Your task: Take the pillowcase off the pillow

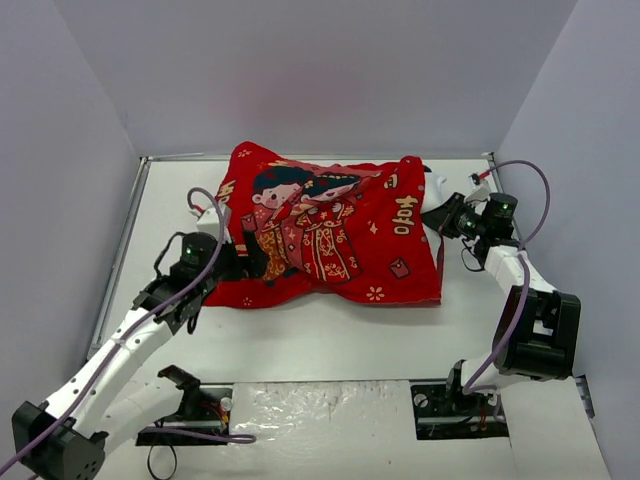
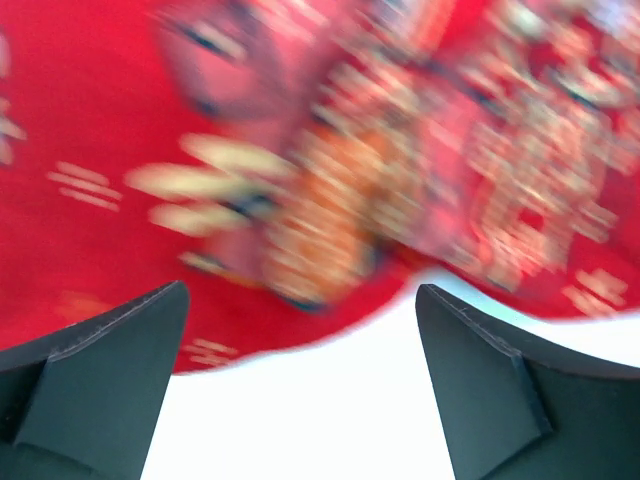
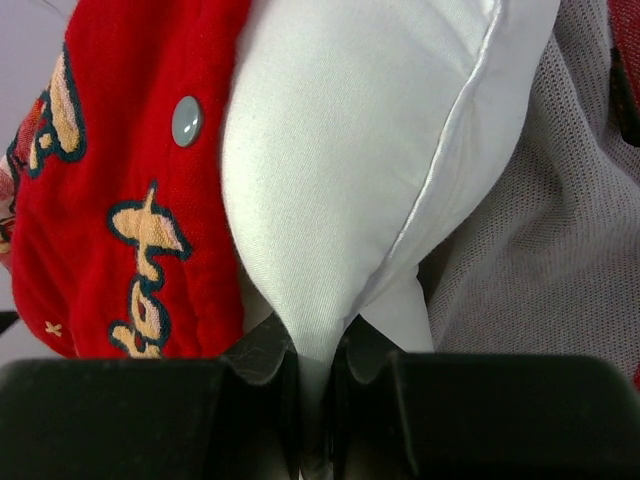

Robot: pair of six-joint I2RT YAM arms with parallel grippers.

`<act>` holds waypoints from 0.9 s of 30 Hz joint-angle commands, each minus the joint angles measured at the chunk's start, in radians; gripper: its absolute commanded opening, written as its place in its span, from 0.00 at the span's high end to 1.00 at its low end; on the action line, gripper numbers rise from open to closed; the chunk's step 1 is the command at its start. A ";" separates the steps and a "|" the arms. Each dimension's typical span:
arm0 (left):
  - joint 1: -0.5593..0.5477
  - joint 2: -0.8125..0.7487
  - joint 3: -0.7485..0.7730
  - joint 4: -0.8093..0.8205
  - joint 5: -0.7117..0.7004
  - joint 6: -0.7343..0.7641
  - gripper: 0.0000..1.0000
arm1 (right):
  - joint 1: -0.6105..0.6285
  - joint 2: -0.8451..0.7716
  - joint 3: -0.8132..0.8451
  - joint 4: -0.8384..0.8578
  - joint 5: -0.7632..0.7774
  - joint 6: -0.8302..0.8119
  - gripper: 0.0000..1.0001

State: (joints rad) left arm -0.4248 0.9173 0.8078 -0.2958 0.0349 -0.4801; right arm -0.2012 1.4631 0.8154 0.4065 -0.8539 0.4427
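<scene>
White tabletop (image 1: 330, 340), pale grey walls (image 1: 330, 70) on three sides, metal rail (image 1: 118, 250) along its left edge. Red pillowcase (image 1: 330, 230) lies rumpled mid-table, toward back wall, printed children facing up. White pillow (image 3: 360, 150) inside it, one corner poking out of pillowcase's right end, beside grey snap button (image 3: 187, 120). At that end right gripper (image 3: 315, 350) pinched tight on pillow corner. At pillowcase's left edge left gripper (image 2: 300, 300), fingers spread wide, nothing between them.

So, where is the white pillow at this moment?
In the right wrist view, the pillow pokes out of the pillowcase at its right end, its corner pinched by the right tool.
</scene>
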 commanded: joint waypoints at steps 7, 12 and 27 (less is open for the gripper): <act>-0.428 0.017 -0.134 0.200 -0.363 -0.399 0.04 | 0.013 -0.066 0.001 0.114 0.007 0.008 1.00; -0.413 0.182 -0.065 0.164 -0.506 -0.287 0.04 | 0.025 -0.066 0.007 0.103 0.006 0.002 1.00; -0.091 0.331 0.020 0.312 -0.033 -0.022 0.23 | 0.028 -0.064 0.013 0.091 -0.005 -0.016 1.00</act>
State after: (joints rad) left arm -0.5430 1.2118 0.7715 -0.0616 -0.1642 -0.5827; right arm -0.1814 1.4452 0.8089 0.4149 -0.8341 0.4416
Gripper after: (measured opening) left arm 0.798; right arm 0.063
